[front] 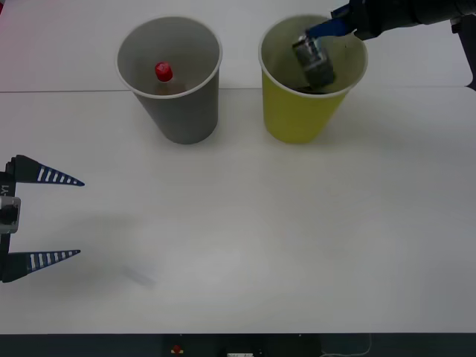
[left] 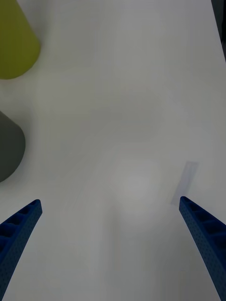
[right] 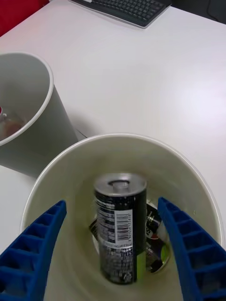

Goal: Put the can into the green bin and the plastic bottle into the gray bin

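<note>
The can point(front: 314, 61) sits tilted inside the green bin point(front: 297, 115) at the back right. In the right wrist view the can point(right: 120, 225) is dark with a silver top, down in the green bin point(right: 70, 160), free between my blue fingers point(right: 37, 240). My right gripper point(front: 328, 29) hangs open over that bin's rim. The plastic bottle's red cap point(front: 163, 72) shows inside the gray bin point(front: 182, 111) at the back left. My left gripper point(front: 44, 216) stands open and holds nothing, low at the table's left edge, far from both bins.
A black keyboard point(right: 127, 9) lies on the table beyond the bins. The gray bin point(right: 42, 127) stands close beside the green one. A faint pale mark point(front: 137, 277) lies on the white table near the left gripper point(left: 109, 202).
</note>
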Controlling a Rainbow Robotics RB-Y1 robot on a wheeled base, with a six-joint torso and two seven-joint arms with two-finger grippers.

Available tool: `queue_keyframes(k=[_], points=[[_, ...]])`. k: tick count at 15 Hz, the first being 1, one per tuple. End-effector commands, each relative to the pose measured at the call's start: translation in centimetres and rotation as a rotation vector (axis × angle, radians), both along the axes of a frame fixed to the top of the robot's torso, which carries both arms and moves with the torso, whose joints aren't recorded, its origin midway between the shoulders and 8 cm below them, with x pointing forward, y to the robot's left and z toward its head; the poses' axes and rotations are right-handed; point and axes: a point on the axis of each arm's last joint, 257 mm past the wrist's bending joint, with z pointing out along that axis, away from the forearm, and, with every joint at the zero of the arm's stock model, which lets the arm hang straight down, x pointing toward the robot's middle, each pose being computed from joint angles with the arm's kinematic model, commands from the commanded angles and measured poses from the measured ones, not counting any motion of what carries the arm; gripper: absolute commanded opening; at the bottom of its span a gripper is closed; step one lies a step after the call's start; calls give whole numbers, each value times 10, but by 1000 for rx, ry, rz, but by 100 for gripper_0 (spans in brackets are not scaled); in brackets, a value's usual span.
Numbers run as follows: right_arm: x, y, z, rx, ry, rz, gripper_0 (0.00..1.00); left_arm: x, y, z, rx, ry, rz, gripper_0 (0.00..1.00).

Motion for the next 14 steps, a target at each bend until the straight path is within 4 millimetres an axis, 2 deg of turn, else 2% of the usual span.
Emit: queue_keyframes(k=[1, 4, 8, 10, 14], points=[[0, -2, -1, -2, 2, -2, 100, 0, 0, 0, 0, 0, 0, 100], [-4, -1, 2, -4, -5, 23, 100, 0, 0, 0, 0, 0, 0, 100], [-23, -3, 7, 16, -3, 73, 100, 0, 0, 0, 0, 0, 0, 100], [-40, -6, 6, 30, -26, 93, 100, 0, 0, 0, 0, 0, 0, 100], [-89, -15, -5, 15, -77, 155, 100, 0, 0, 0, 0, 0, 0, 100]])
